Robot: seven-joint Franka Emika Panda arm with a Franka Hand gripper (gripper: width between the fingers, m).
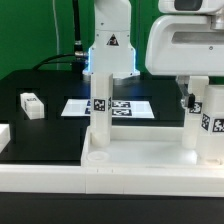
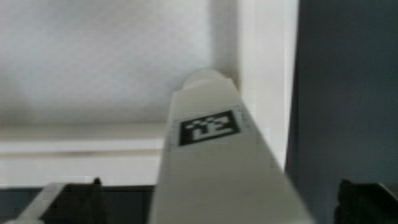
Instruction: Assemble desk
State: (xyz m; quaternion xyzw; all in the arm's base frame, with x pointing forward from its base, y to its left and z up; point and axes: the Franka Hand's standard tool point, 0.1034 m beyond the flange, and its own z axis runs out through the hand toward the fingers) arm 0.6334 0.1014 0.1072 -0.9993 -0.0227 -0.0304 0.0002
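I judge three legs placed: first leg (image 1: 100, 118), second leg (image 1: 205, 125) and third leg stand upright on the tabletop (image 1: 55, 165). A loose leg (image 1: 32, 104) is not yet fitted. The gripper (image 2: 217, 205) stands open around the second leg.

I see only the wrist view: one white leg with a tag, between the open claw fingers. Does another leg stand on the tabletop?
Observer: Yes, two more legs stand upright on the tabletop, one toward the exterior view's left.
Operator: Is any loose part lying beside the tabletop?
Observer: One loose leg lies on the black table, off the tabletop, far to the exterior view's left.
Operator: And what is behind the tabletop?
Observer: The marker board lies flat there, in front of the arm.
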